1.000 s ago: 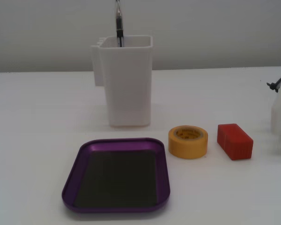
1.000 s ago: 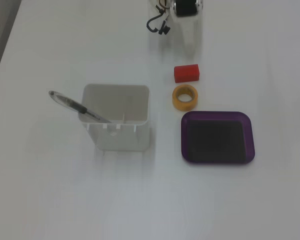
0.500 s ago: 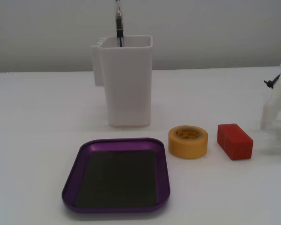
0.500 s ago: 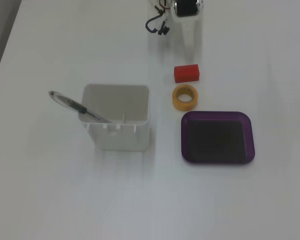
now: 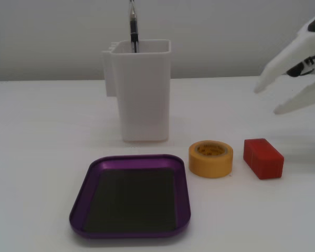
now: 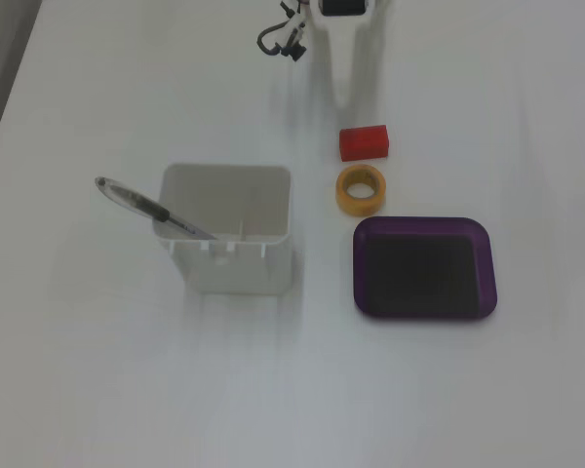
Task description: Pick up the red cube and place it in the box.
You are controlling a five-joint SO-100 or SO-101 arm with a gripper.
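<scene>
Red cube point(image 5: 262, 158) on table, below spread fingers point(image 5: 268, 81); not touching

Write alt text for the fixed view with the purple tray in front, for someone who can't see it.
A white gripper, jaws open, hovers at the right above a red cube on a white table. A yellow tape roll lies left of the cube, an empty purple tray in front, a white container holding a pen behind.
</scene>
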